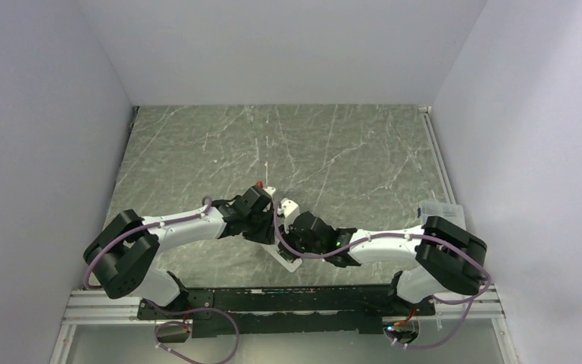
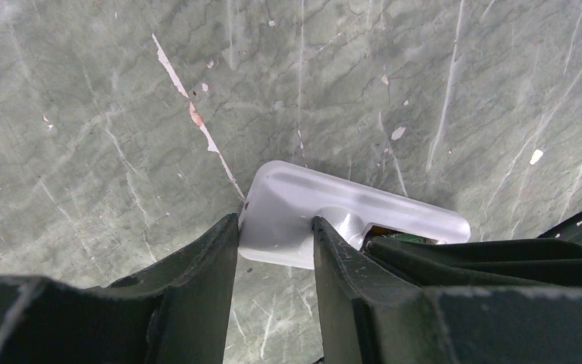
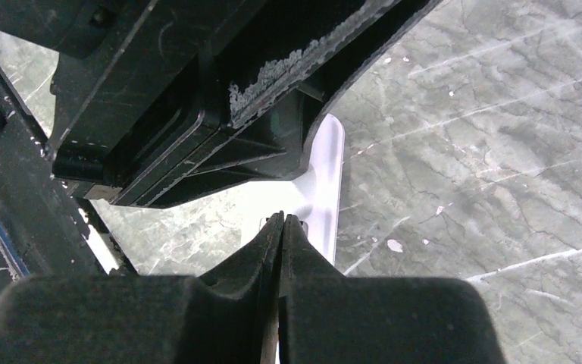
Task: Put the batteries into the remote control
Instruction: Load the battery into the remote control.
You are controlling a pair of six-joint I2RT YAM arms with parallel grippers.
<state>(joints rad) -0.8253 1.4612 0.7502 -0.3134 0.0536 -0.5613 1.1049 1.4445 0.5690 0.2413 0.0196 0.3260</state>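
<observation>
One risk: left gripper [image 2: 274, 224] clamps the remote control [image 2: 303, 196] by one end; right gripper [image 3: 282, 221], jaws pressed together, might lever it askew.

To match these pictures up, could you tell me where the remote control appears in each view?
Top external: the remote control shows as a white corner, low centre.
Left wrist: it lies mid-frame, white and broad.
Right wrist: a white edge at centre.
Shared landmark: the green marbled table.

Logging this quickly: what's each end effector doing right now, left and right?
Left end effector: closed on the remote.
Right end effector: shut, nothing visible between its fingertips.
</observation>
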